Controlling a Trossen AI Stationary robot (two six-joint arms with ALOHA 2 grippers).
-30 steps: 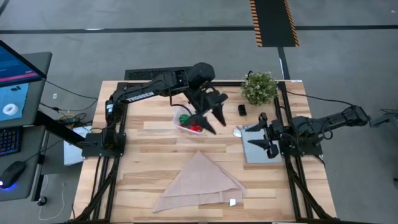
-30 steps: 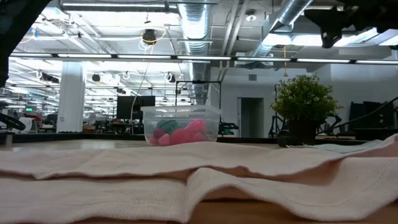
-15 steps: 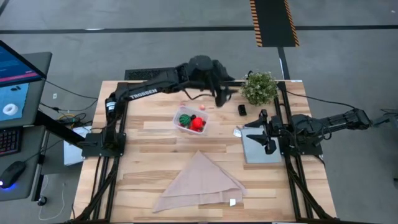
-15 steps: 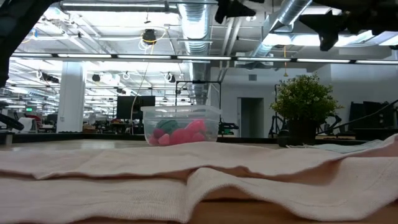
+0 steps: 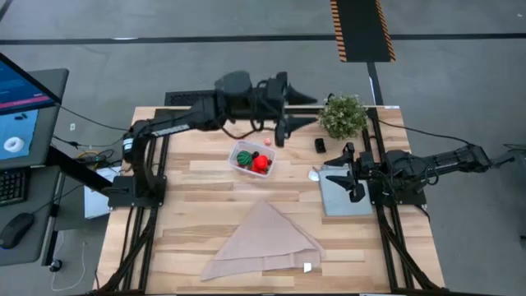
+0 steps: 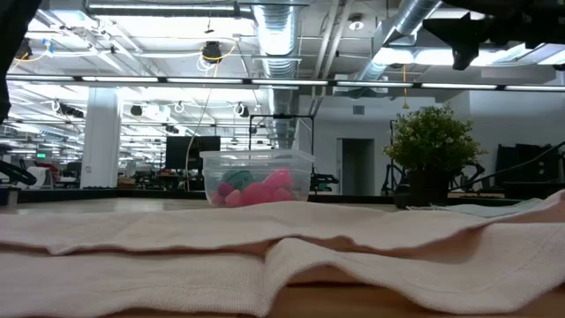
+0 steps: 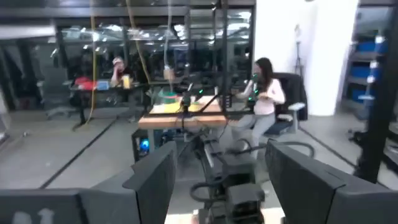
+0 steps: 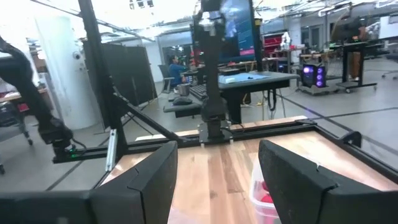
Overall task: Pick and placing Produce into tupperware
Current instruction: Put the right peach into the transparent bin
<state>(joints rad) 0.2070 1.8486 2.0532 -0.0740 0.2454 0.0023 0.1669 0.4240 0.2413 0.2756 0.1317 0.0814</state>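
Note:
The clear tupperware (image 5: 251, 159) stands on the wooden table near its middle; a green striped ball (image 5: 244, 157) and a red pepper-like piece (image 5: 261, 164) lie inside. In the low view the tupperware (image 6: 256, 177) shows pink and green produce through its wall. A tiny pink bit (image 5: 269, 141) lies on the table by the tub's far side. My left gripper (image 5: 297, 113) hangs open and empty, high above the table beyond the tub, pointing level toward the right (image 7: 221, 154). My right gripper (image 5: 333, 176) waits open over the grey panel, facing the tupperware (image 8: 267, 190).
A potted plant (image 5: 343, 115) stands at the far right, with a small dark object (image 5: 320, 145) in front of it. The grey panel (image 5: 345, 197) lies under my right arm. A folded beige cloth (image 5: 263, 242) covers the near middle. People sit in the room beyond.
My left gripper has risen further from already high above the table and gone toward the table's far edge, tipping up from pointing down to pointing level. Its fingers stay apart as before. The tub and the produce in it have kept still.

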